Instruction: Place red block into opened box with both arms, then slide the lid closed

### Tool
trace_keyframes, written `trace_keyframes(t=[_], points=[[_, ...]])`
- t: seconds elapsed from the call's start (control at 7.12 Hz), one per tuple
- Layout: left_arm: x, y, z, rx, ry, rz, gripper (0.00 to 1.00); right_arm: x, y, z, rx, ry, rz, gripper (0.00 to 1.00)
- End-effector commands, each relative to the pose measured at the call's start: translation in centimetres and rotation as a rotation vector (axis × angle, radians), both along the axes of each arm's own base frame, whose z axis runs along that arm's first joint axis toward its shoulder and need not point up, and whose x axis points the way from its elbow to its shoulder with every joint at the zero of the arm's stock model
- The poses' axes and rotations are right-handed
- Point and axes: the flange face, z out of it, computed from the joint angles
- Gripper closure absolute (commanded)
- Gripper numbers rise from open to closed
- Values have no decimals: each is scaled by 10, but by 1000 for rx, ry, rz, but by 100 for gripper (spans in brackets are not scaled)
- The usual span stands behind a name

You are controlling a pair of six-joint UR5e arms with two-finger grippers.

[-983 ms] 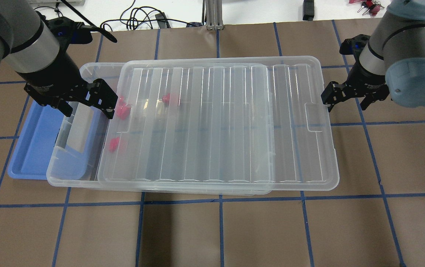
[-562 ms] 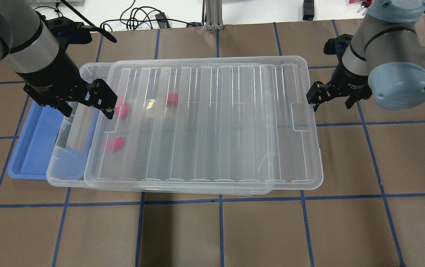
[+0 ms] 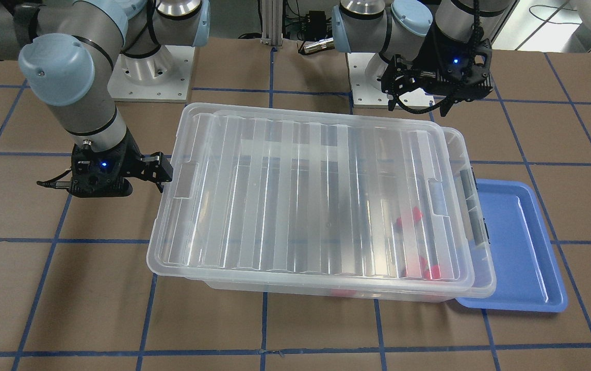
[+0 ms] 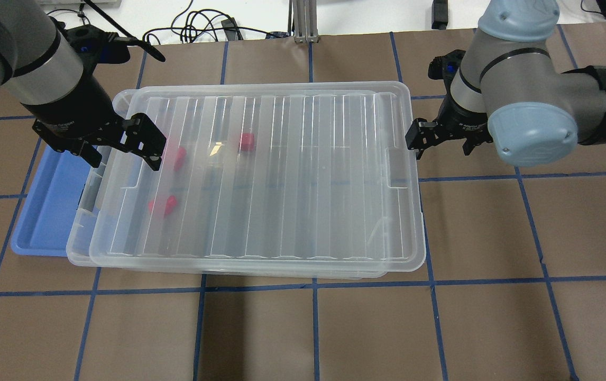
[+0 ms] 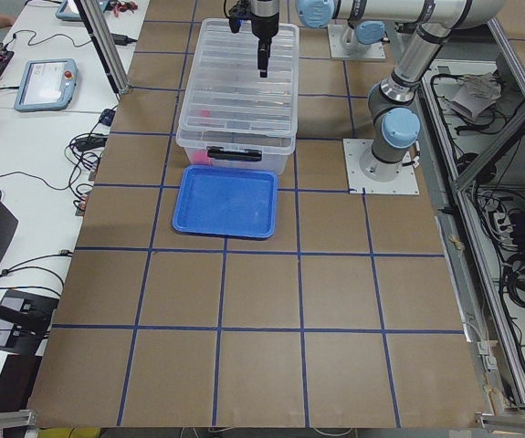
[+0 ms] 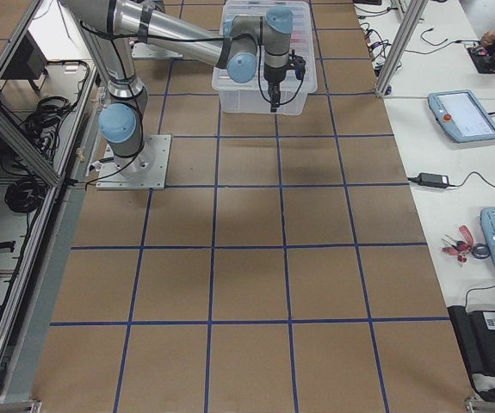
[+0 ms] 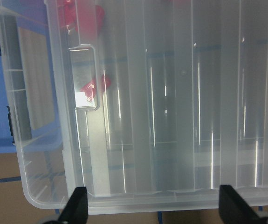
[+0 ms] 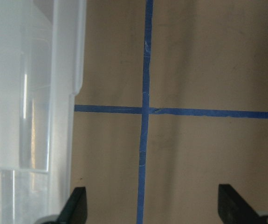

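The clear box (image 4: 74,248) stands mid-table with the ribbed lid (image 4: 292,174) lying over nearly all of it; only a strip at the box's left end is uncovered. Three red blocks (image 4: 246,142) (image 4: 178,157) (image 4: 163,203) show through the lid inside the box. My right gripper (image 4: 443,142) is open, one finger against the lid's right end edge (image 8: 64,93). My left gripper (image 4: 118,145) hangs open over the box's left end, holding nothing; its wrist view looks down on the lid's handle recess (image 7: 85,77) and a red block (image 7: 94,88).
A shallow blue tray (image 4: 44,211) lies against the box's left end, partly under it. Cables and a metal post (image 4: 303,21) sit beyond the table's far edge. Brown paper with blue tape lines covers the table (image 4: 334,328).
The right gripper has moved left, pushing the lid leftward across the box until it covers almost all of it. The left arm has stayed where it was.
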Motion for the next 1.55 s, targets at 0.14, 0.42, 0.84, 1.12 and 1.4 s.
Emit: trace_keyframes(t=[0.14,0.42,0.84,1.12,1.4], points=[[1,-1,-1,1,1,2,0,2,-4,-1,-9,1,4,0],[2,-1,0,-3,1,2,0,0,-6,46,-79,14,13,0],[4,-1,5,-15,-5,2,0,2,35,171,-57,6,3,0],[4,-4,7,-20,-4,4,0,3,35,178,-49,5,4,0],[3,-5,3,-24,-4,2,0,4,35,179,-51,3,4,0]])
